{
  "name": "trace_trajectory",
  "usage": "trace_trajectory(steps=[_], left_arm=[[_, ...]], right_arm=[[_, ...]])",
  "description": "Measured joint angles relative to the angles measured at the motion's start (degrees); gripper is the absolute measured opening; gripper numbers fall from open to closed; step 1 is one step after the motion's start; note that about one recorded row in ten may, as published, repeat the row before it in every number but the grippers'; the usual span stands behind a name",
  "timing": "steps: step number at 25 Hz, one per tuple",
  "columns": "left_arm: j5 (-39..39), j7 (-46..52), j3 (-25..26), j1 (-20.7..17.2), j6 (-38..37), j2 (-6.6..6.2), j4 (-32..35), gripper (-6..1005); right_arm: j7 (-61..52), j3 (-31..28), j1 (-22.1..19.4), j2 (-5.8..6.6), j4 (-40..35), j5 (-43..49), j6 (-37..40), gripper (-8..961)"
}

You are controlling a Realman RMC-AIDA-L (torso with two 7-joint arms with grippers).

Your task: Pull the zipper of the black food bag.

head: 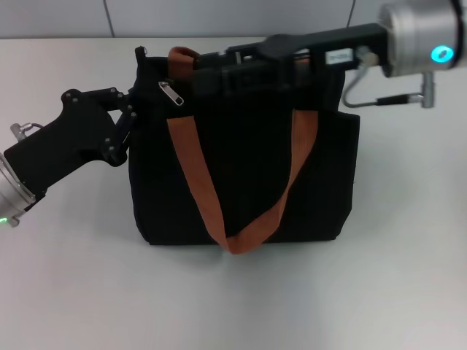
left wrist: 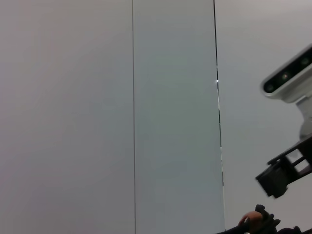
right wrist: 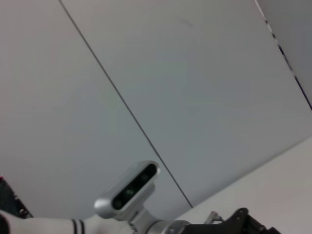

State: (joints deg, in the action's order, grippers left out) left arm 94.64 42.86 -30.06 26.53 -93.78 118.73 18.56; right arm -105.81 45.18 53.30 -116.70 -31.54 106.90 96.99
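Observation:
The black food bag (head: 248,175) stands upright in the middle of the white table, its two orange-brown straps (head: 201,186) draped over it. The small silver zipper (head: 171,93) lies free on the zip line near the bag's top left corner. My left gripper (head: 133,111) comes in from the left and is closed on the bag's upper left edge. My right gripper (head: 208,67) reaches in from the right along the bag's top edge and ends just right of the zipper, black against the black fabric. A bit of strap (left wrist: 251,218) shows in the left wrist view.
The white table (head: 73,277) runs out on all sides of the bag, with a grey panelled wall (head: 219,14) behind it. The wrist views show mostly the wall (left wrist: 97,117), plus the other arm's wrist camera (left wrist: 287,80) (right wrist: 129,190).

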Motion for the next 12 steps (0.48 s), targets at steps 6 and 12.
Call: trace_trajectory(steps=[6, 12], left_arm=[[0.0, 0.0, -0.3, 0.0, -0.1, 0.01, 0.0, 24], [0.0, 0.0, -0.3, 0.1, -0.1, 0.02, 0.0, 26]], right_arm=[[-7.7, 3.6, 2.5, -0.12, -0.2, 0.2, -5.3, 645], [-11.3, 6.5, 3.9, 0.17, -0.4, 0.5, -7.0, 436]])
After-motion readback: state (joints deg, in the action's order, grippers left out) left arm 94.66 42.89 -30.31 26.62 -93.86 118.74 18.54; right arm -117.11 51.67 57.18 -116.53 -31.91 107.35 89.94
